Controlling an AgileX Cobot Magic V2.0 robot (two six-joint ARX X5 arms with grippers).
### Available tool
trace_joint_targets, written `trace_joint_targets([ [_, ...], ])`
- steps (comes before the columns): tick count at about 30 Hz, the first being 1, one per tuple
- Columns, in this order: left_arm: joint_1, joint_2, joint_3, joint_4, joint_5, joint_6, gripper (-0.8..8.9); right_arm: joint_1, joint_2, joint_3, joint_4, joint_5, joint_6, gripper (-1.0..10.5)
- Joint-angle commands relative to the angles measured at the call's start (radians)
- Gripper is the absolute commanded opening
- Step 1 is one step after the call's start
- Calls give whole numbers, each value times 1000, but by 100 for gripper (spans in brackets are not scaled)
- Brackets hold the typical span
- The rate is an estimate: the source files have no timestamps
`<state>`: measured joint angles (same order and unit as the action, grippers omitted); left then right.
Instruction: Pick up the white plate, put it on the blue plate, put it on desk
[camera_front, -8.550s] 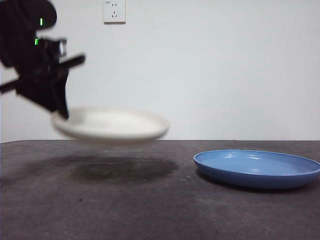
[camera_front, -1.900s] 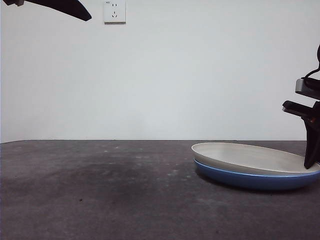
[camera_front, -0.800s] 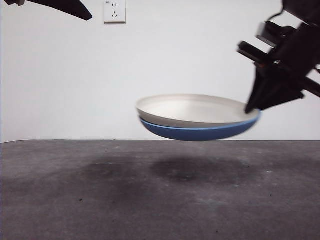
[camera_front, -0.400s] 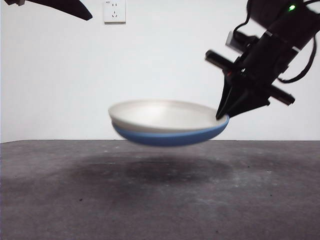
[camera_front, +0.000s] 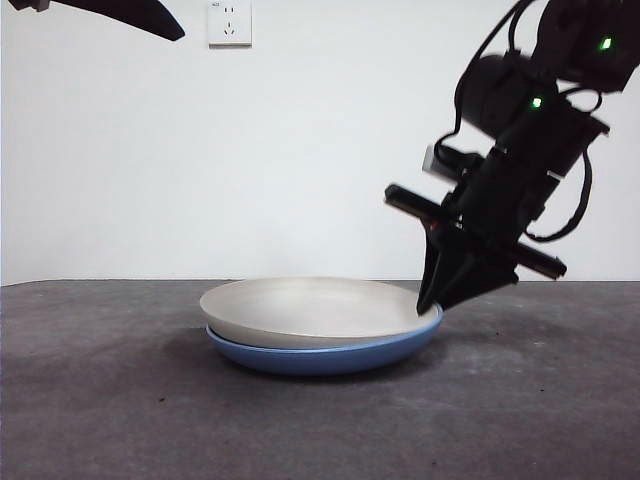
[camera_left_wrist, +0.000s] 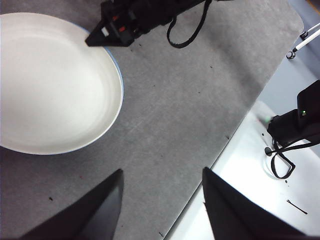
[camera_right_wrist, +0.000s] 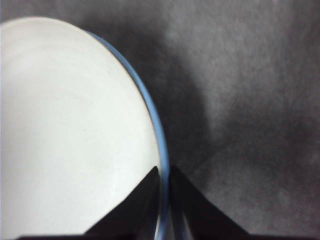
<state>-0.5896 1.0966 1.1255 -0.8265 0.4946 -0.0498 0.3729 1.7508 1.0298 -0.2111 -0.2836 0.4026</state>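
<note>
The white plate (camera_front: 300, 305) lies nested in the blue plate (camera_front: 320, 358), and the stack rests on the desk (camera_front: 110, 420) near its middle. My right gripper (camera_front: 432, 300) comes down from the upper right and is shut on the stack's right rim. In the right wrist view its jaws (camera_right_wrist: 163, 172) pinch the blue plate's rim (camera_right_wrist: 150, 107) beside the white plate (camera_right_wrist: 70, 125). My left gripper (camera_left_wrist: 162, 200) is open and empty, high above the desk (camera_left_wrist: 165, 110). From there I see the white plate (camera_left_wrist: 50, 90) and the right gripper (camera_left_wrist: 107, 35) on its edge.
The left arm shows as a black tip (camera_front: 110, 12) at the front view's top left corner. A wall socket (camera_front: 229, 22) sits on the white wall behind. The desk's edge (camera_left_wrist: 240, 125) borders a pale surface with a black device (camera_left_wrist: 297, 125).
The right gripper has carried the stacked plates left and down from mid-air onto the desk's middle. The left arm has risen and opened its gripper.
</note>
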Motion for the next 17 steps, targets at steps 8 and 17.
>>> trace_joint_targets([
  [8, -8, 3, 10, 6, 4, 5, 249, 10, 27, 26, 12, -3, 9, 47],
  [17, -8, 3, 10, 5, 4, 5, 249, 10, -13, 26, -3, 0, 9, 286],
])
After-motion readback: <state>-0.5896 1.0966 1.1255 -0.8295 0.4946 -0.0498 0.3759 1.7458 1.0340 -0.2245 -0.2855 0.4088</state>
